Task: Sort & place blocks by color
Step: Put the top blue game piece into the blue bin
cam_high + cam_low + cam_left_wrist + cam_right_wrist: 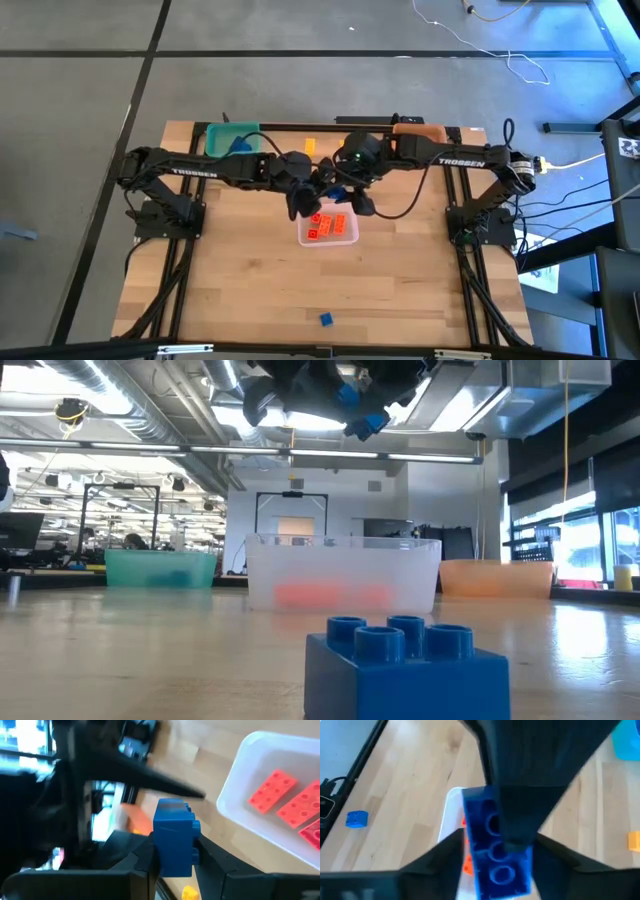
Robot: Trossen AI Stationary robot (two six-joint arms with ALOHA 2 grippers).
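Observation:
A blue block (172, 845) hangs in the air above the far edge of the clear bin (328, 243), which holds several red-orange blocks (330, 224). My left gripper (175, 870) is shut on this block. My right gripper (495, 870) comes in from the right and stands open, with a finger on either side of the same block (487, 855). A strip of the bin shows between one right finger and the block. In the low view both grippers are at the top edge with the blue block (365, 425). My left gripper pinches the blue block between its two fingers. One finger (215, 857) lies on the studded face (194, 840) and the other on the opposite face. The fingers come from the table's left, slanting down. The block is lifted clear, above the clear bin.
A teal bin (232, 138) stands at the far left and an orange bin (420, 130) at the far right. A yellow block (309, 146) lies between them. Another blue block (326, 319) sits near the table's front edge, close to the low camera (405, 660).

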